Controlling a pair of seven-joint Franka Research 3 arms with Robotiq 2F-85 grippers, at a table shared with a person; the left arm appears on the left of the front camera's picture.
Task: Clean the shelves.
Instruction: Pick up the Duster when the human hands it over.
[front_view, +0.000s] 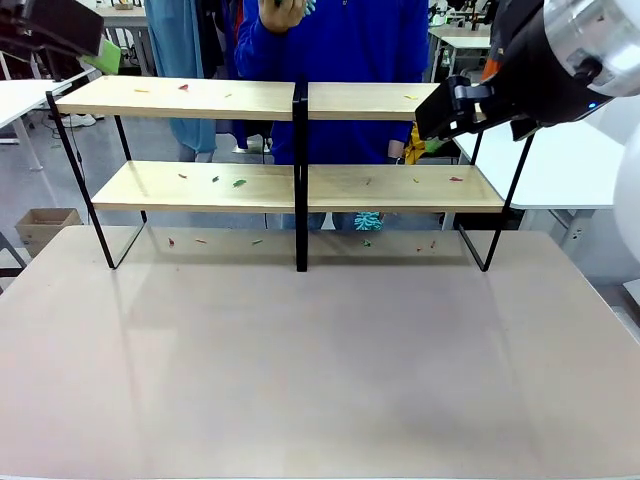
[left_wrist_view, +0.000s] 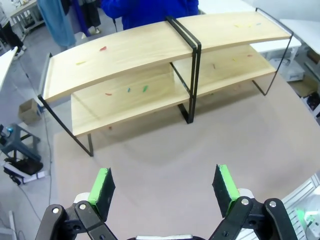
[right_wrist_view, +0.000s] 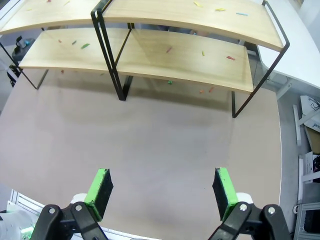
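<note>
A grey floor is recorded beyond the beige surface. A left white table and a right white table are noted at the sides. A cardboard box is seen on the floor at left. Even, diffuse lighting is observed.

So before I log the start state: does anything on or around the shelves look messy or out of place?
Yes. Small coloured scraps lie scattered over both tiers of the shelves, and a few more sit on the tabletop beneath the lower boards. The rack itself stands straight and looks undamaged.
</note>
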